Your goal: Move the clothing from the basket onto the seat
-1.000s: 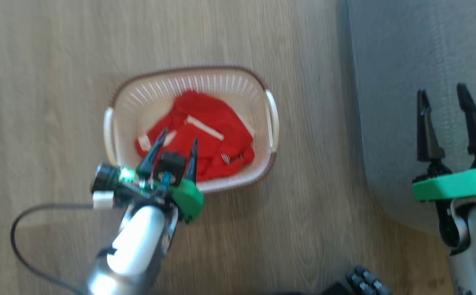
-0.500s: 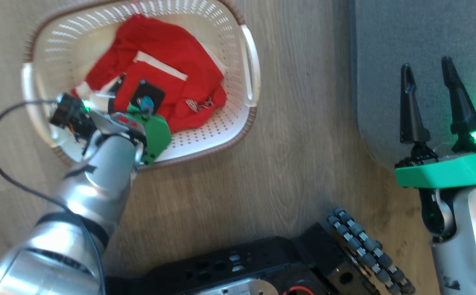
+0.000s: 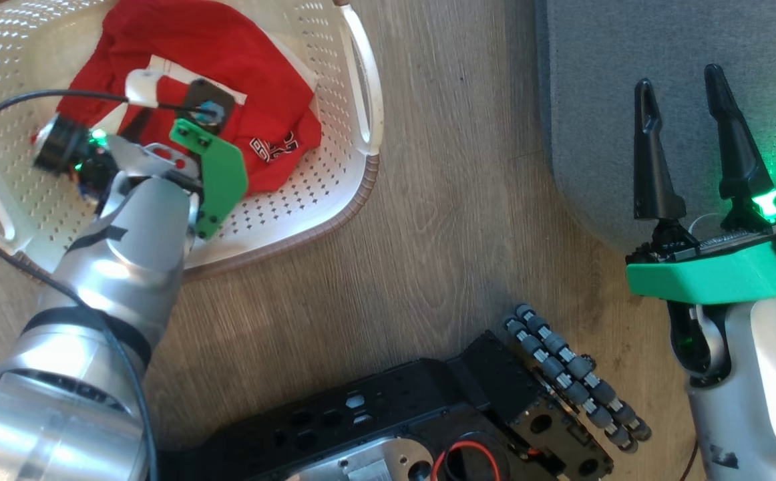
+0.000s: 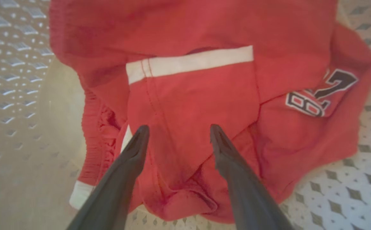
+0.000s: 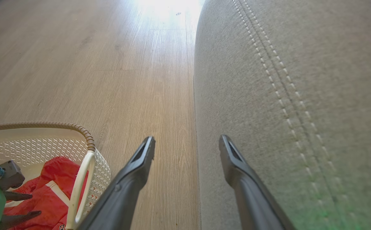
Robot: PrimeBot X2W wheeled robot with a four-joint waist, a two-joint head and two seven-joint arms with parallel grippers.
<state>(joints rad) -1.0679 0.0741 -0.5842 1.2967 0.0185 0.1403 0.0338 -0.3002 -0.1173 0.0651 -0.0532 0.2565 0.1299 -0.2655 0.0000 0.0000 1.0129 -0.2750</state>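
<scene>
The left claw (image 4: 178, 128) is spread wide over the red clothing (image 4: 204, 95) in the basket (image 3: 354, 194); the right claw (image 3: 678, 77) is wide too, at the seat (image 3: 595, 67) edge.

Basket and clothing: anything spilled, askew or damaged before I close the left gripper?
Nothing stands out. The clothing lies crumpled but inside the basket, which sits upright on the floor beside the seat, with no visible damage. The left gripper is open, its fingers down at the red fabric.
</scene>
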